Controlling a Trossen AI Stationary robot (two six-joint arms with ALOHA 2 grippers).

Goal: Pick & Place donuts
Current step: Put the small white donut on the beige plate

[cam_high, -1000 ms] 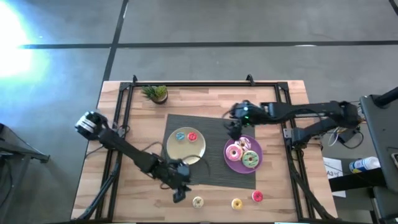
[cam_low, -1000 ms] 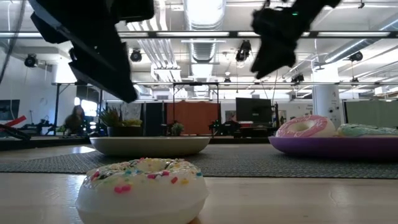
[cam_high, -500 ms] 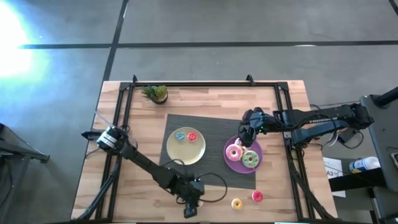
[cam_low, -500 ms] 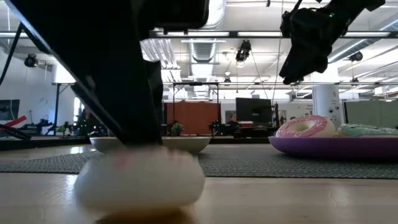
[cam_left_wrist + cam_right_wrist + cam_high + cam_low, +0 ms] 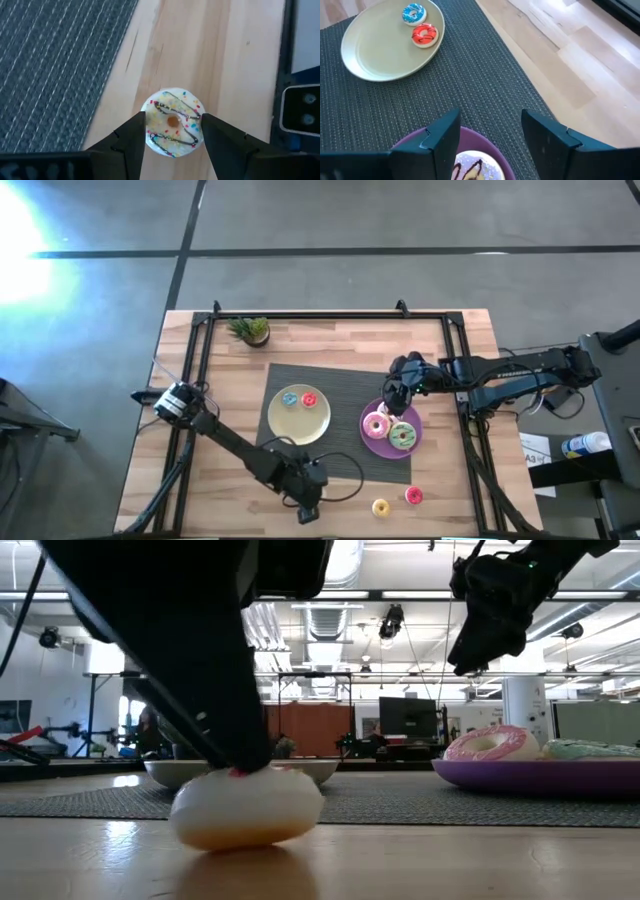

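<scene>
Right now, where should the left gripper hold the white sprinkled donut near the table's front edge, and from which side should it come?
Probably from straight above, across the ring's outer rim. The white donut lies flat on the bare wood beside the mat, hole up, so its rounded sides offer two opposite faces. The left gripper already straddles it, one finger on each side, jaws closed on it.

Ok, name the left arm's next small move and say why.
Probably lift the cream donut with the left tool: its fingers are closed, one on each side of the donut, which sits on the bare wood near the table edge, so it looks ready to lift.
</scene>
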